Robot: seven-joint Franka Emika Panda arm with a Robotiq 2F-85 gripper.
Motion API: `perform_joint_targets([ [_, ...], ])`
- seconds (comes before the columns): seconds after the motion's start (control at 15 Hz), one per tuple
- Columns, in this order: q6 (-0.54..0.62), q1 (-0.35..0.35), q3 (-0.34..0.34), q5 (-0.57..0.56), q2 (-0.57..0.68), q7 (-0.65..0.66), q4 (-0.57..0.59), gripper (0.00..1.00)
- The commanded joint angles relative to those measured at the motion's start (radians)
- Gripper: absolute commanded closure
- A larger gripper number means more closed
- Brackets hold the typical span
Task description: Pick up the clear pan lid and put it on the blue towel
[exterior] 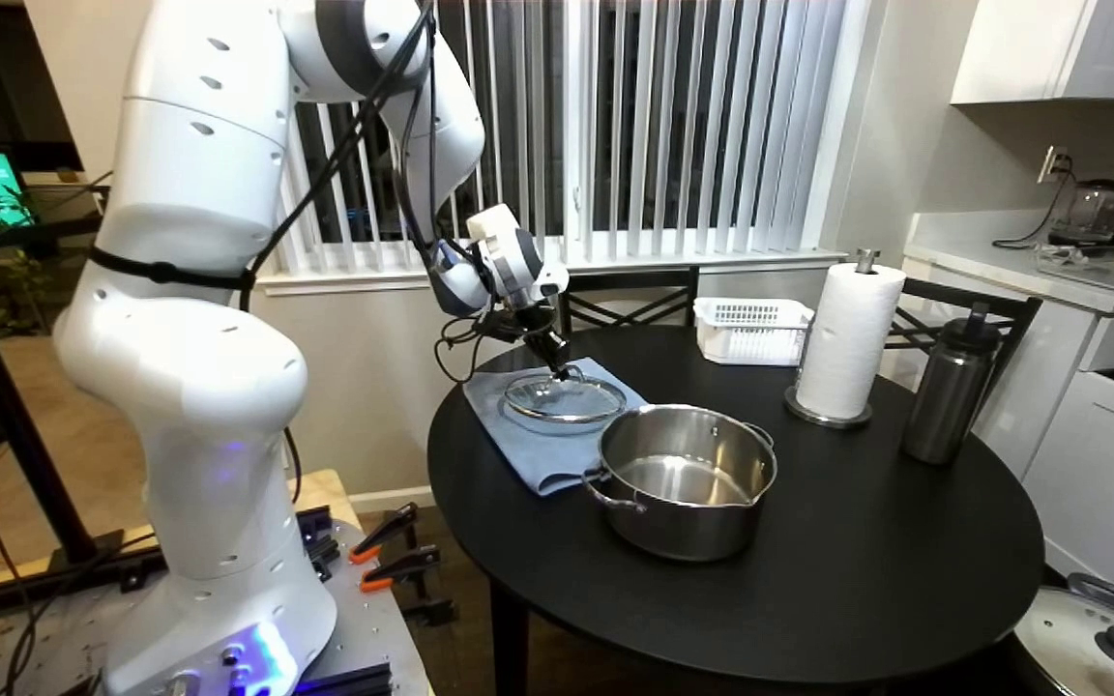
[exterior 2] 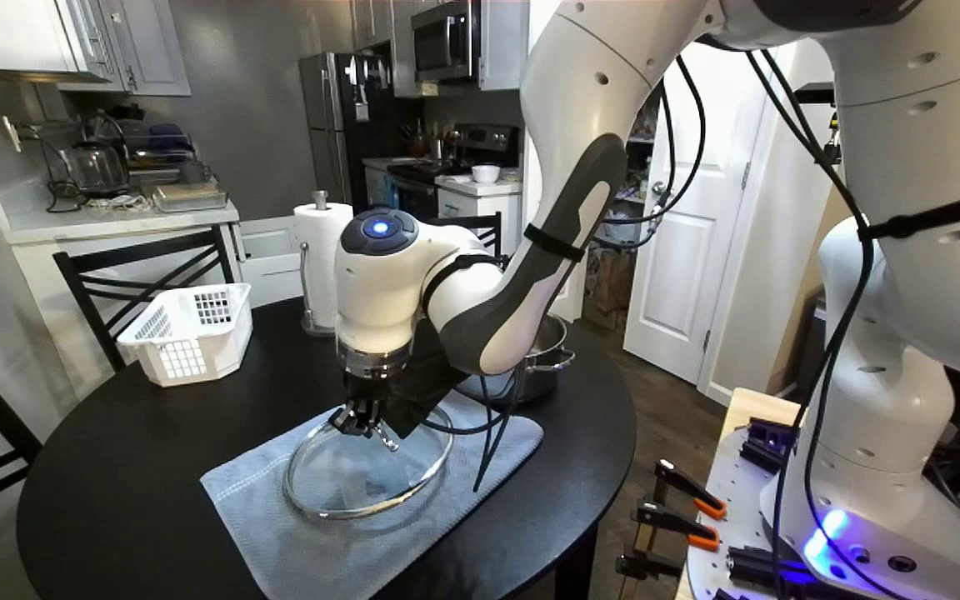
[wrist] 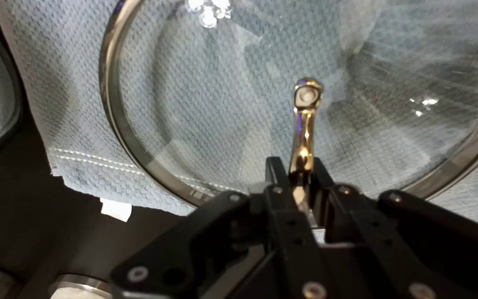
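The clear pan lid (exterior: pixel 567 398) is a round glass disc with a metal rim and a shiny metal bar handle. It also shows in an exterior view (exterior 2: pixel 355 475) and in the wrist view (wrist: pixel 222 108). It is over the blue towel (exterior: pixel 562 459), looking slightly raised and tilted; whether its rim touches the cloth is hard to tell. The grey-blue towel (exterior 2: pixel 297 542) lies flat on the table, also under the lid in the wrist view (wrist: pixel 64 120). My gripper (wrist: pixel 299 164) is shut on the lid's handle, one finger on each side.
A steel pot (exterior: pixel 688 527) stands beside the towel, close to the lid. A white basket (exterior: pixel 750 338), a paper towel roll (exterior: pixel 847 338) and a steel bottle (exterior: pixel 946 401) stand farther across the round black table (exterior: pixel 866 570). Cables hang from my wrist.
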Motion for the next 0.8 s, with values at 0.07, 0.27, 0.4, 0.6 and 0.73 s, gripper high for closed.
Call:
perform_joint_targets([
  [0.07, -0.005, -0.015, 0.003, -0.021, -0.002, 0.02, -0.001, 0.53],
  [0.27, -0.006, -0.016, 0.005, -0.02, -0.001, 0.02, 0.002, 0.57],
  [0.4, -0.006, -0.016, 0.006, -0.02, -0.001, 0.02, 0.002, 0.52],
  [0.6, -0.006, -0.016, 0.007, -0.02, -0.001, 0.02, 0.002, 0.52],
  [0.73, -0.006, -0.016, 0.007, -0.02, -0.001, 0.02, 0.002, 0.52],
])
